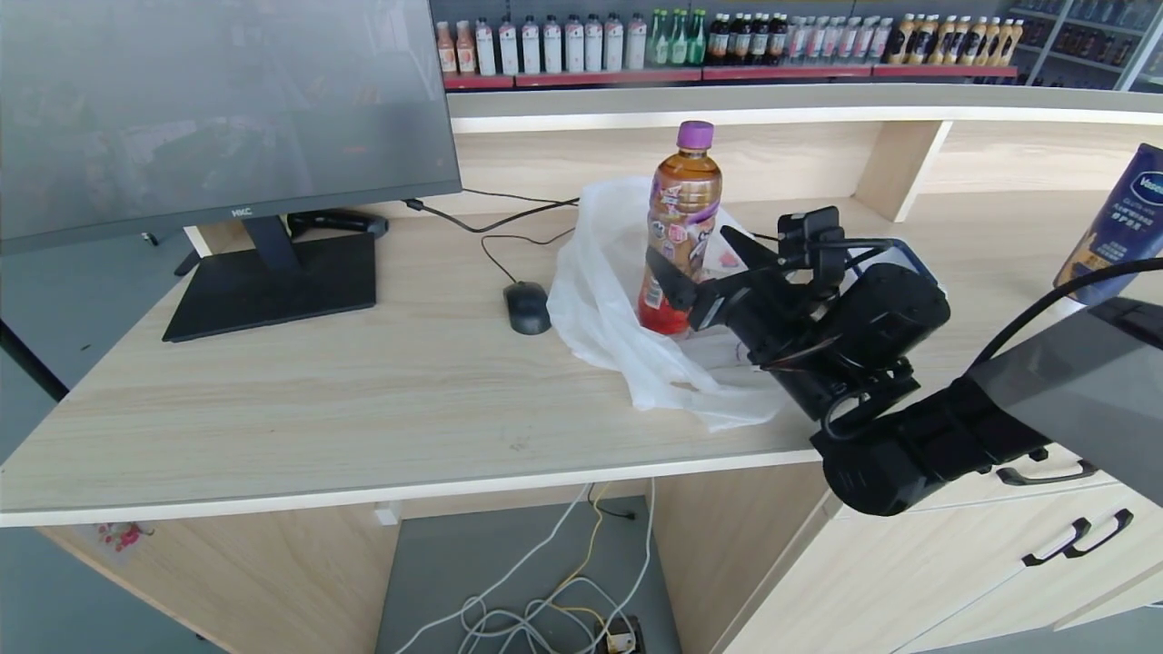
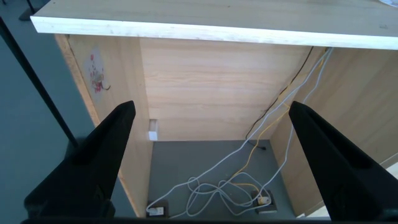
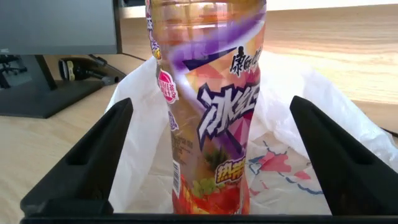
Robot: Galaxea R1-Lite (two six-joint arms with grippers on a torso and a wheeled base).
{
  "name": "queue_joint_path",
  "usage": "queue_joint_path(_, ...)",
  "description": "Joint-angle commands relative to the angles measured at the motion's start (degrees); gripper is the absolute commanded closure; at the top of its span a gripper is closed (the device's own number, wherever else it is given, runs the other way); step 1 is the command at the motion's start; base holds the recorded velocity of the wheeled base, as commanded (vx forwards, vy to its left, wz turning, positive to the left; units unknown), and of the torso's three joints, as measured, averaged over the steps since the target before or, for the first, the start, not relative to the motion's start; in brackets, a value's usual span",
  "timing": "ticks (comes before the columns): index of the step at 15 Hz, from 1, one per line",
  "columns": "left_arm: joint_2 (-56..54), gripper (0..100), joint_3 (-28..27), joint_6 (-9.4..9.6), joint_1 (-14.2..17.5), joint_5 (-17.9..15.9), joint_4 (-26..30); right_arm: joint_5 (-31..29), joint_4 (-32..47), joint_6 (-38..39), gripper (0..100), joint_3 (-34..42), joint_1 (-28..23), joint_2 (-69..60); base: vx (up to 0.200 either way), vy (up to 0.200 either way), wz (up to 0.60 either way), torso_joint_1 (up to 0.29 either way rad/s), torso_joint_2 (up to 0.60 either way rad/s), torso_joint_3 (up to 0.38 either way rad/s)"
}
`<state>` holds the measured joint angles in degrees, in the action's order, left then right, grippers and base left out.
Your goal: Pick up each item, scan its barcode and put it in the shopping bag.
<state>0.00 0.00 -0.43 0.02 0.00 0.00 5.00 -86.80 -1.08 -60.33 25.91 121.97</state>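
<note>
Counter (image 1: 382, 391), bottle (image 3: 211, 106) in bag (image 1: 600, 300), cables (image 2: 217, 186) beneath

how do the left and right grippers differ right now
The left gripper is in front of the desk, facing floor cables; the right gripper is above the desk at the shopping bag. Nothing lies between the left gripper's jaws; the right gripper's jaws straddle the upright bottle without touching it. Both have jaws wide open.
</note>
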Motion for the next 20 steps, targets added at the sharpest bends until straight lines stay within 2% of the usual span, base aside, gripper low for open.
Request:
queue_joint_path(1, 0.00, 0, 0.00, -0.01, -0.02, 0.09, 0.00, 0.19, -0.57, -0.15, 0, 7.33, 0.11, -8.41, 0.000, 0.000, 0.00, 0.000, 0.00, 0.000)
queue_joint_path(6, 0.00, 0, 0.00, -0.01, -0.02, 0.00, 0.00, 0.63, -0.57, -0.32, 0, 19.29, 0.37, -20.80, 0.000, 0.000, 0.00, 0.000, 0.00, 0.000)
queue_joint_path(8, 0.00, 0, 0.00, -0.01, 0.06, 0.00, 0.00, 0.63, -1.18, -0.32, 0, 26.23, 0.37, -24.58, 0.000, 0.000, 0.00, 0.000, 0.00, 0.000)
queue_joint_path(10, 0.00, 0, 0.00, -0.01, 0.06, 0.09, 0.00, 0.45, -3.20, -0.58, 0, 29.22, 2.22, -27.31, 0.000, 0.000, 0.00, 0.000, 0.00, 0.000)
queue_joint_path(15, 0.00, 0, 0.00, 0.08, -0.02, 0.00, 0.00, 0.19, -3.20, 2.84, 0, 42.14, 1.69, -37.68, 0.000, 0.000, 0.00, 0.000, 0.00, 0.000)
queue_joint_path(20, 0.00, 0, 0.00, 0.08, -0.02, 0.00, 0.00, 0.36, -3.20, 4.25, 0, 46.18, 0.64, -42.07, 0.000, 0.000, 0.00, 0.000, 0.00, 0.000)
